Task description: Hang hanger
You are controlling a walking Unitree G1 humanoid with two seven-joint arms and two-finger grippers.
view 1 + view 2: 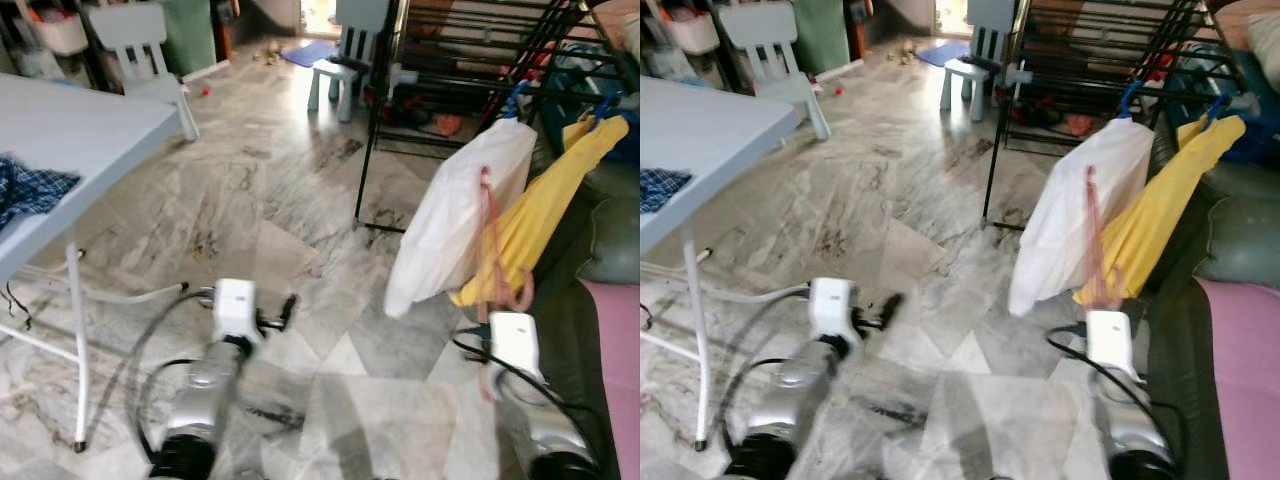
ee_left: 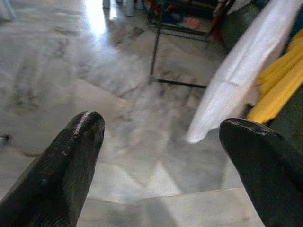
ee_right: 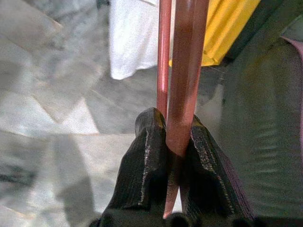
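**Right gripper clamps pink hanger beside drying rack**

Right gripper of mine grips a pink hanger, fingers pinched tight on its lower bar. I hold the hanger upright, in front of a white shirt and a yellow shirt that hang on blue hooks from the black rack. My left gripper hovers high over the marble floor, fingers spread apart and holding nothing. A white table stands to my left, checked cloth on it.

Daylight glares off the marble floor; all views are motion-blurred.
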